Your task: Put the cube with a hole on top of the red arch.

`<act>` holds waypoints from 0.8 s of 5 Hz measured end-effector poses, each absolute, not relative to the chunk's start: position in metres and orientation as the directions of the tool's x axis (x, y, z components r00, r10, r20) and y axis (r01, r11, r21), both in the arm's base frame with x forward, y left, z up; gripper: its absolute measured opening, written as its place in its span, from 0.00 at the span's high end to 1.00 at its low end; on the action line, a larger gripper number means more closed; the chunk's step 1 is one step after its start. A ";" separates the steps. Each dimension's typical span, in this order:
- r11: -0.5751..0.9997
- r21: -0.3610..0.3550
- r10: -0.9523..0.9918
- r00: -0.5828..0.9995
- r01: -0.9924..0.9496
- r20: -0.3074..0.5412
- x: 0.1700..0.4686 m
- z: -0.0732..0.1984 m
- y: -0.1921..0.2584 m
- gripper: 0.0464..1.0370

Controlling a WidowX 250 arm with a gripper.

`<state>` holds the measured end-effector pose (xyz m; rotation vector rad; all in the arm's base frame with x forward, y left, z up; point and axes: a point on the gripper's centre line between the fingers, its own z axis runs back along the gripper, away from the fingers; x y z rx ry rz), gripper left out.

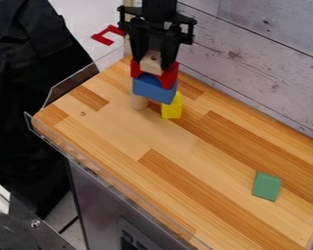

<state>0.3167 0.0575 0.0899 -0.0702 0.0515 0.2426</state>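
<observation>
"Where's the cube, seen from your end?"

"I have the cube with a hole [150, 65] gripped between the jaws, right over the red arch [173, 74]. I can't tell whether it bears fully on the arch"

"And further below the jaws?"

"The blue block [154, 89], carried by the wooden cylinder [139, 102] and the yellow block [172, 107]. The green block [267, 186] lies well apart from the jaws, on the bench [133, 136]"

"How would you finish?"

"I'd centre the cube, ease down until the arch takes its weight, and never press, since the stack could topple. Then I'd part the jaws evenly and rise straight up, so neither side drags the arch"
</observation>
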 end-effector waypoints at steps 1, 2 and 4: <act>0.968 -0.062 0.237 0.969 -0.241 -0.064 0.319 0.088 0.059 0.48; 0.966 -0.051 0.248 0.966 -0.252 -0.070 0.317 0.088 0.062 0.48; 0.963 -0.042 0.263 0.962 -0.266 -0.069 0.317 0.090 0.064 0.48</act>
